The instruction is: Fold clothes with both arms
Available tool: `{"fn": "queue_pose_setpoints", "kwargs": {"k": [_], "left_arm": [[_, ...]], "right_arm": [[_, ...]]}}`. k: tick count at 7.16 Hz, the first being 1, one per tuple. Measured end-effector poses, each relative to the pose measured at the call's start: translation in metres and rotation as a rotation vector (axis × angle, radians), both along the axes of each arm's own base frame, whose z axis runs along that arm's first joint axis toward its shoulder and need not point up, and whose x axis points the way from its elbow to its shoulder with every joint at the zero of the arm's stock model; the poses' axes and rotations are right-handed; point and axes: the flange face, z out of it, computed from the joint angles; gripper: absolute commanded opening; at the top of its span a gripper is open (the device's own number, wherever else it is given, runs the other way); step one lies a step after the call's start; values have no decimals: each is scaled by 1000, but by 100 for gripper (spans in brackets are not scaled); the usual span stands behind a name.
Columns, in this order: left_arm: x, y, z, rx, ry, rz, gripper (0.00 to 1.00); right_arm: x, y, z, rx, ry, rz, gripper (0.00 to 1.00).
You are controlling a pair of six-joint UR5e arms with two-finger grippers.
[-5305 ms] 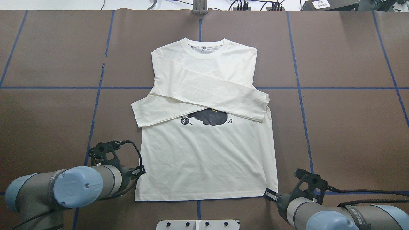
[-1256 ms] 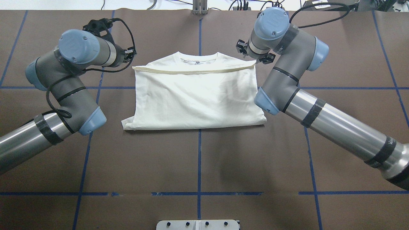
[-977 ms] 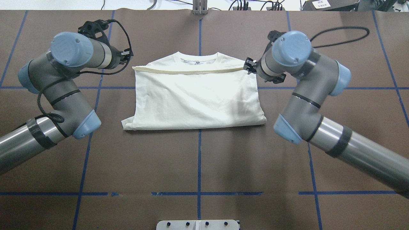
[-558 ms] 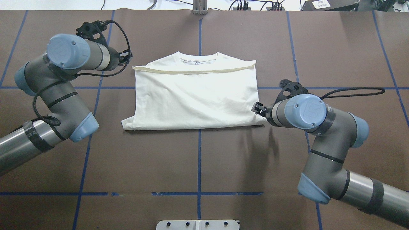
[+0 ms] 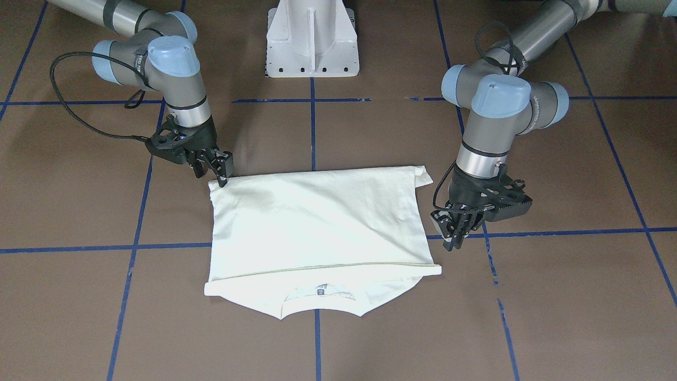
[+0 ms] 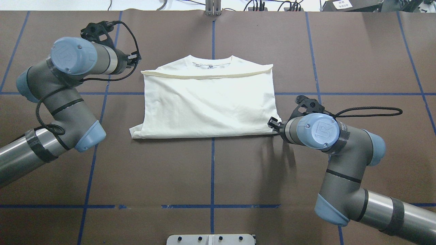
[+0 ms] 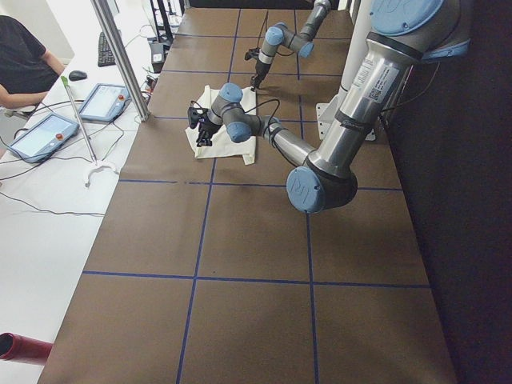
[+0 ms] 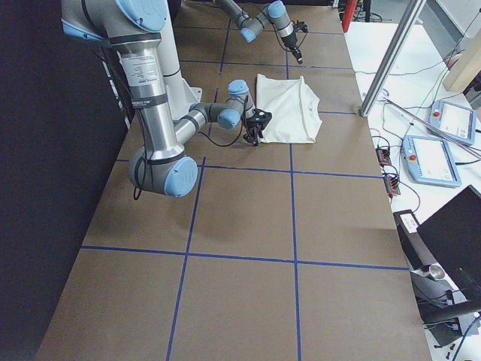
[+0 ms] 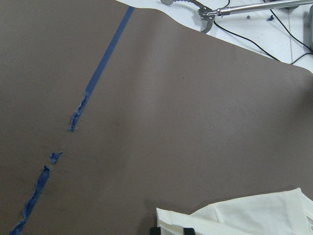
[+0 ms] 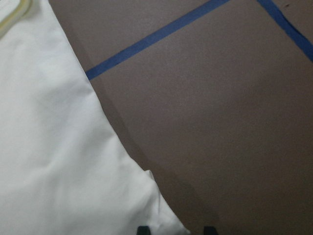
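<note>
The cream-white T-shirt (image 6: 207, 102) lies folded in half on the brown table, plain back up, collar at the far edge; its print is hidden. It also shows in the front-facing view (image 5: 317, 222). My left gripper (image 6: 136, 61) hovers just outside the shirt's far left corner, apart from it (image 5: 456, 238). The left wrist view shows its fingertips a little apart with that corner (image 9: 244, 215) below them. My right gripper (image 6: 273, 123) is open at the near right corner of the fold (image 5: 223, 172). In the right wrist view the shirt's edge (image 10: 58, 147) lies by its tips.
Blue tape lines (image 6: 212, 170) cross the brown table cover. The white pedestal base (image 5: 312, 37) stands at the robot's side of the table. A metal post (image 7: 120, 56) and tablets (image 7: 40, 136) stand on the operators' side beyond the far edge.
The shirt's hem has been folded up to the collar. My right gripper has left the far right corner and swung back to the near right corner. My left arm has hardly moved.
</note>
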Motion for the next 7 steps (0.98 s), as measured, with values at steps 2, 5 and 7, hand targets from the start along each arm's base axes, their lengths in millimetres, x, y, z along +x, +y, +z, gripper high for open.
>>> {"fn": "queue_pose_setpoints", "kwargs": {"k": [2, 5, 7], "left_arm": [[-2, 1, 10, -5, -15, -5, 28], [0, 5, 14, -3, -23, -16, 28], [1, 12, 3, 9, -4, -8, 28]], "right_arm": [[-2, -2, -7, 1, -11, 6, 0], [22, 11, -33, 12, -65, -8, 0], [80, 90, -50, -54, -137, -146, 0]]}}
